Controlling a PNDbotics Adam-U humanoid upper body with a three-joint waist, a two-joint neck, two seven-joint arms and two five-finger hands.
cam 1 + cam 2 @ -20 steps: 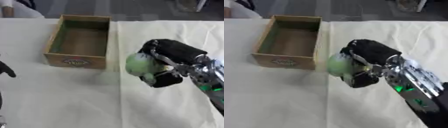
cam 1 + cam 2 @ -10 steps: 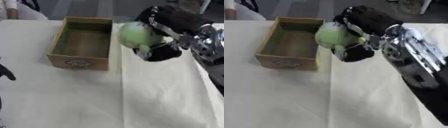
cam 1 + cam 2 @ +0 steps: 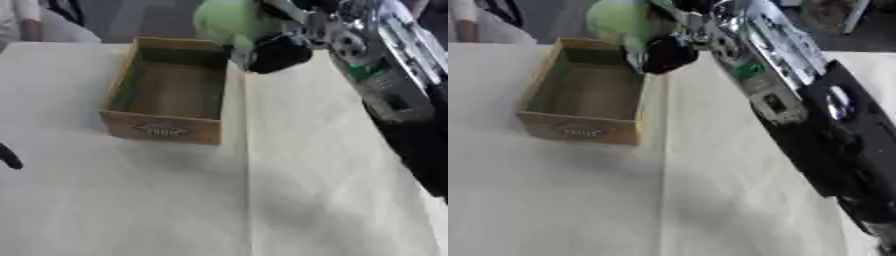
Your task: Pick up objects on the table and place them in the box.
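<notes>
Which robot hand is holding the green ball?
The right hand, coming in from the right above the box's far corner, has the green ball. The left hand only peeks in at the left edge, holding nothing.

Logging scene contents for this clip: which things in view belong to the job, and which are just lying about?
Job:
- green object, held in the right hand
- cardboard box, nothing visible inside

Just there:
- left hand, dark tip at the view's left edge
- pale tablecloth

One box, one green object
</notes>
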